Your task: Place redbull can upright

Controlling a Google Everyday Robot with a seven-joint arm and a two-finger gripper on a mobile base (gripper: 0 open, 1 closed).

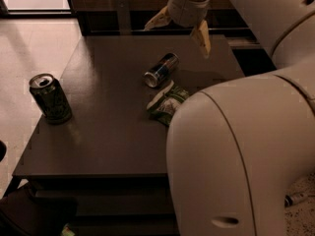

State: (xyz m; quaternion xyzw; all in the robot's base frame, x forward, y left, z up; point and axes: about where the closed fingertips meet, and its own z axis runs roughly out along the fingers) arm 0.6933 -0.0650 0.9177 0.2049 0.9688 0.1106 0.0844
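The redbull can [161, 70] lies on its side near the middle of the dark table [113, 117], its silver end toward the front left. My gripper [179, 33] hangs above the table's far edge, a little behind and to the right of the can, not touching it. Its two tan fingers [202, 38] are spread wide apart and hold nothing.
A wider dark green-black can [50, 99] stands upright near the table's left edge. A green snack bag [167, 103] lies just in front of the redbull can, partly hidden by my white arm [236, 151], which fills the right foreground. A dark rail runs behind the table.
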